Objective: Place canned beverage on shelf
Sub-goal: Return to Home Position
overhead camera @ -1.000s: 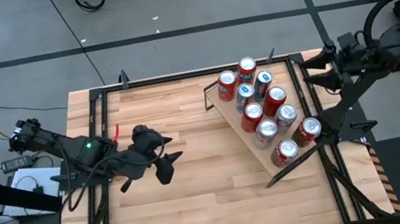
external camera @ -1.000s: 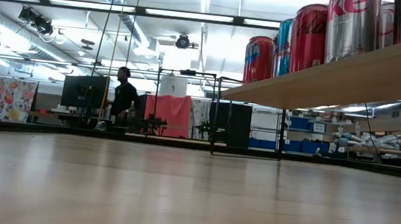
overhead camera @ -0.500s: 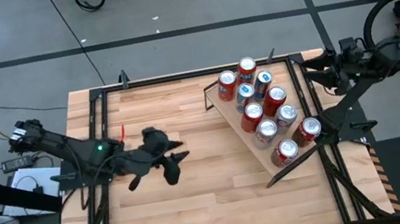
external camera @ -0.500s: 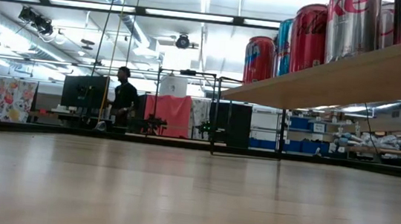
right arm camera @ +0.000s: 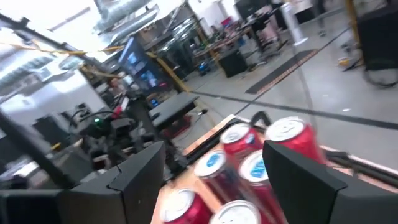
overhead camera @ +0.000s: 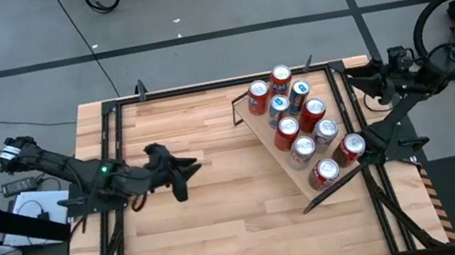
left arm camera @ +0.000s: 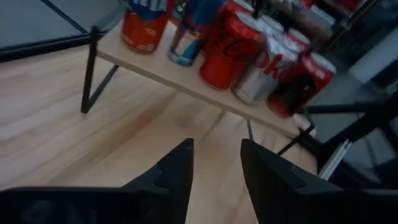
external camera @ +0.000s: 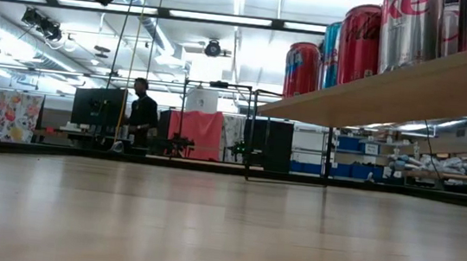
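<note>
The bench (overhead camera: 221, 198) is a planked, light wood top inside a black frame. The shelf (overhead camera: 279, 158) stands on its right half, set at a slant across the planks, its thin black legs (left arm camera: 93, 74) resting on the wood. What look like ten cans (overhead camera: 303, 146) stand upright on the board in two close rows, red, silver and blue. The rest of the bench surface carries nothing else.

Ten cans (overhead camera: 311, 112) stood on one shelf (overhead camera: 289, 171) at centre right of the overhead frame: six red, two blue, two silver. Two arms showed, a left arm (overhead camera: 68, 168) and a right arm (overhead camera: 405, 79). One person (external camera: 140, 108) stood left of centre in the low view.
</note>
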